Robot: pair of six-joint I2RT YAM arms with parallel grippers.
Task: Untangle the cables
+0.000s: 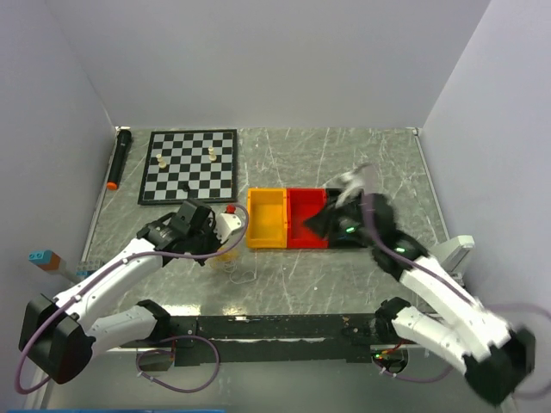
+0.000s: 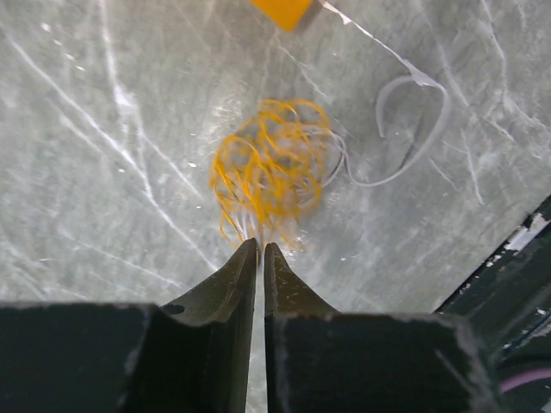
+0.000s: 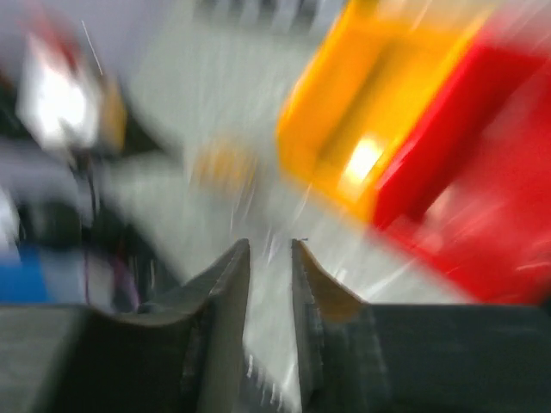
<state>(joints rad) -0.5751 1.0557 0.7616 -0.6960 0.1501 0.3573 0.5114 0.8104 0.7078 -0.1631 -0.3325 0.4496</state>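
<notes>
Here the left hand [image 2: 260, 247] is closed to a thin slit, and strands of the cables [image 2: 271, 168] run in between its tips. The yellow tangle is bunched just ahead of them over the bench [image 2: 86, 172], with a white loop [image 2: 413, 129] trailing to one side. The right hand [image 3: 270, 245], badly blurred, shows its fingers slightly apart with nothing between them, near the yellow bin [image 3: 379, 112] and the red bin [image 3: 491, 155].
</notes>
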